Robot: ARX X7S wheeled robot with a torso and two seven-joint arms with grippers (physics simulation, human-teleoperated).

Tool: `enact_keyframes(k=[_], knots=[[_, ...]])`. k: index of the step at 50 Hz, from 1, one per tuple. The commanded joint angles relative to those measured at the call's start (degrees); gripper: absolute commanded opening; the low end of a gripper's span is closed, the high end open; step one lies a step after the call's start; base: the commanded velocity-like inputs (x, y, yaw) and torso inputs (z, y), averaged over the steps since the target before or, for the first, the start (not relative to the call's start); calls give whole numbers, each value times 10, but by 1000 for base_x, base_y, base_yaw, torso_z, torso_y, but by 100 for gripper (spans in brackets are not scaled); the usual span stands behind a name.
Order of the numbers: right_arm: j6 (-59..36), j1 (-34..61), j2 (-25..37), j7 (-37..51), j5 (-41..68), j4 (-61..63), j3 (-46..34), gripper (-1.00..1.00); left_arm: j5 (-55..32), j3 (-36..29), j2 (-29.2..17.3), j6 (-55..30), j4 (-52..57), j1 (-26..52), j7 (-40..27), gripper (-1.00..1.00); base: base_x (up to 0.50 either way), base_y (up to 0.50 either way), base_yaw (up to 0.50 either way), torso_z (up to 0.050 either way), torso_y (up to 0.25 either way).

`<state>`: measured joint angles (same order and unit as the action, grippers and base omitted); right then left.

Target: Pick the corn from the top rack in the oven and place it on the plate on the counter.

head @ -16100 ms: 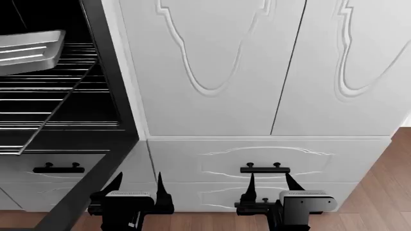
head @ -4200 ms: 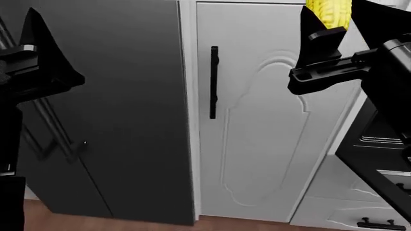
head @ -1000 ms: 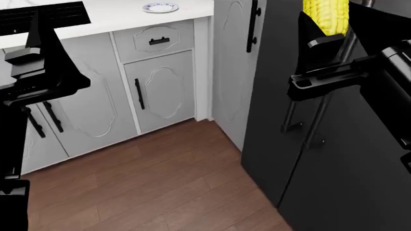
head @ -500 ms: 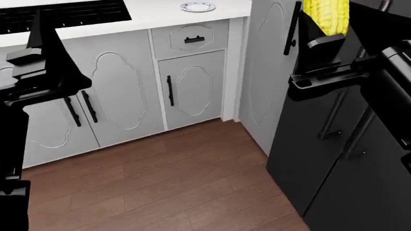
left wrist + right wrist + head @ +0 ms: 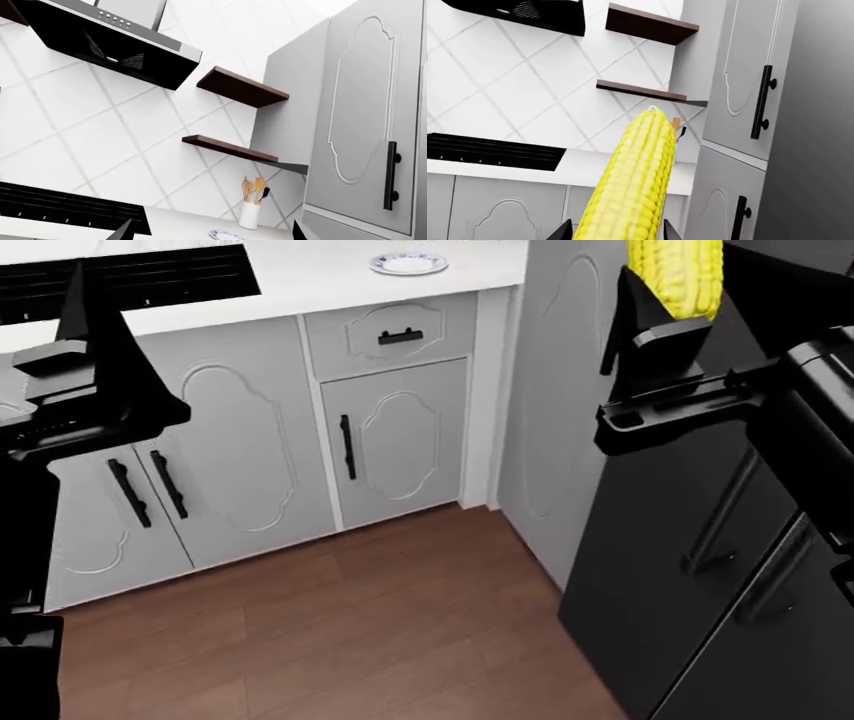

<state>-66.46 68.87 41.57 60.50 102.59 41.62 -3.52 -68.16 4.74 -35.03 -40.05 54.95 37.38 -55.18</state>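
At nine o'clock in the head view the left gripper [image 5: 94,350] is raised with nothing in it; whether its jaws are parted I cannot tell. At twelve o'clock the plate [image 5: 408,263] sits on the counter [image 5: 307,275]. At two o'clock the right gripper [image 5: 694,325] clamps the upright corn [image 5: 677,275].

Head view: we looked down from high at the bench [image 5: 320,275], floor and plate [image 5: 408,263], far off. Wrist views: we faced level-to-upward at the tiled wall; both shared the shelves [image 5: 241,90] and hood [image 5: 107,42] with each other.
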Motion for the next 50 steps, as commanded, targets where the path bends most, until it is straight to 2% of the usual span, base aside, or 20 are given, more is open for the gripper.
enact_keyframes(k=[1,16,50], knots=[[-5,5,3,-9,-11,4,1,-100,-3,-3,-2,2,1,2,-3,100,308,416,0,0,0],[-7,3,7,-18,-17,12,-4,-100,-1,-7,-4,6,3,1,-4,100,211,454,0,0,2],[1,-1,12,-30,-31,15,-6,-100,0,-15,-10,14,3,1,-7,100,20,530,0,0,2]])
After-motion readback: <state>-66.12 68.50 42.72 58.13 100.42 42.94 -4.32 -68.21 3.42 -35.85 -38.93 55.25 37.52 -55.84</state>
